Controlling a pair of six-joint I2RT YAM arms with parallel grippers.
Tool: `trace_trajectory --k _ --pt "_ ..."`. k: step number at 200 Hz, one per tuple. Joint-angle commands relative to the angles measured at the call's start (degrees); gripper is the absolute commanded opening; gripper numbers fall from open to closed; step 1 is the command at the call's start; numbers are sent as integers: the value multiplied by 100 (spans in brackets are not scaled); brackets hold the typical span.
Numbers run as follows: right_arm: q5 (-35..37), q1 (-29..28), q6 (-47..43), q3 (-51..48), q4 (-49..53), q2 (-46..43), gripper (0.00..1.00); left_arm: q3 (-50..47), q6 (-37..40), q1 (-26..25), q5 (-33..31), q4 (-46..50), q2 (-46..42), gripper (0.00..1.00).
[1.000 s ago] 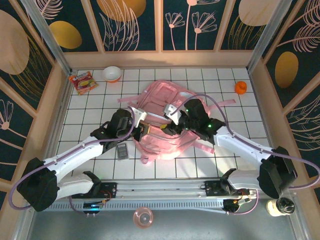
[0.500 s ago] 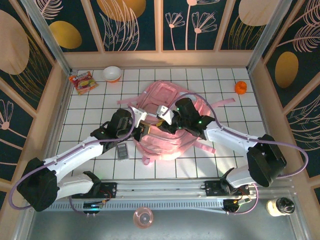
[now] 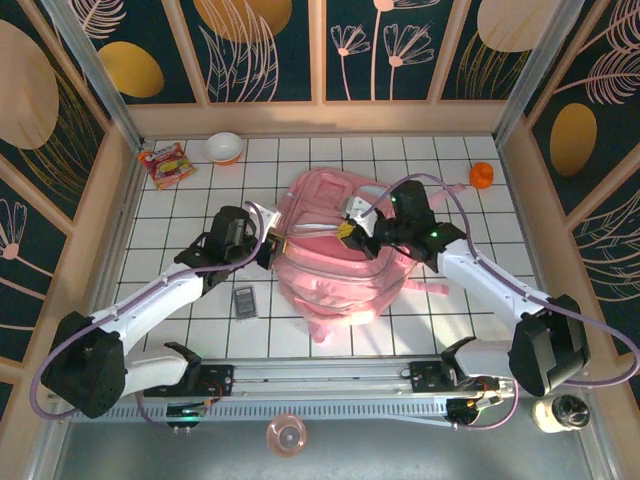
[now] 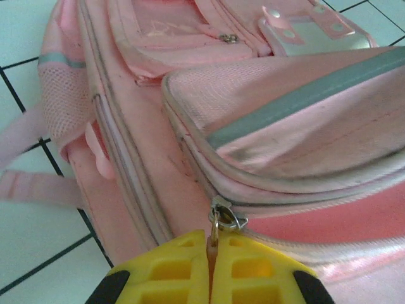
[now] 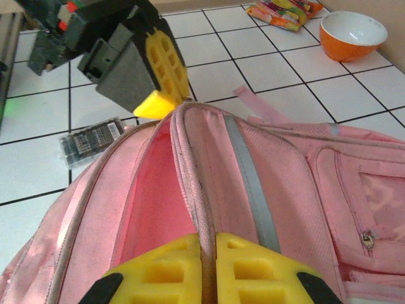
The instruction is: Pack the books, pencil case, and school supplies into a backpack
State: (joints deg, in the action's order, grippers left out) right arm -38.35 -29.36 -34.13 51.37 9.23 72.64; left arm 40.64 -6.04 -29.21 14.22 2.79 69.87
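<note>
Backpack [image 3: 330,275]: soft, floppy, likely light; best taken at rim [image 5: 188,171] or zip pull [image 4: 219,218]. Left gripper [image 4: 211,256] clamped on zip pull, right gripper [image 5: 207,259] on rim.

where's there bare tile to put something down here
Bare tiles: the far strip between the bowl and the orange thing, behind the backpack; and the left side between the snack packet and the calculator. It is crowded in the middle, where the left gripper and right gripper both pinch the backpack.
</note>
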Motion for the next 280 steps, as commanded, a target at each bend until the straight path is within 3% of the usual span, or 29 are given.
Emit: trace_trajectory --k 1,13,26,36,77,129,143,149,157,170,184,204,244,264,280 --pt "-126 259 -143 74 131 -279 0 118 268 312 -418 99 144 0" --pt "182 128 -66 101 181 -237 0 146 339 311 113 8 184 0" --pt "717 -160 -39 107 179 -219 38 163 371 316 593 -82 190 0" --pt "1218 -531 -1 71 100 -207 47 183 387 311 776 -103 185 0" --pt "2077 -1163 207 195 -157 235 56 275 551 313 934 8 89 0" --pt "1717 -1466 337 405 -320 733 59 375 543 312 808 -12 124 0" --pt "1797 -1496 322 423 -288 846 54 379 538 311 836 -66 150 0" --pt "1876 -1501 284 426 -255 889 48 375 536 313 822 -88 163 0" --pt "2061 -1503 209 397 -286 909 35 374 520 311 718 -130 188 0" --pt "2393 -1492 185 258 -485 800 0 374 457 308 371 -199 263 0" --pt "2205 -1425 60 198 -506 640 0 386 537 315 -15 -208 392 0" --pt "1192 -1189 -240 253 -247 397 0 350 658 317 -549 -429 595 0" --pt "67 -806 -628 315 134 66 0 620 834 355 -826 -747 1211 8" --pt "-147 -559 -415 189 -185 -63 0 773 667 355 -684 -989 1489 12" --pt "276 -477 94 101 -627 -101 0 973 325 355 -540 -938 1584 22"
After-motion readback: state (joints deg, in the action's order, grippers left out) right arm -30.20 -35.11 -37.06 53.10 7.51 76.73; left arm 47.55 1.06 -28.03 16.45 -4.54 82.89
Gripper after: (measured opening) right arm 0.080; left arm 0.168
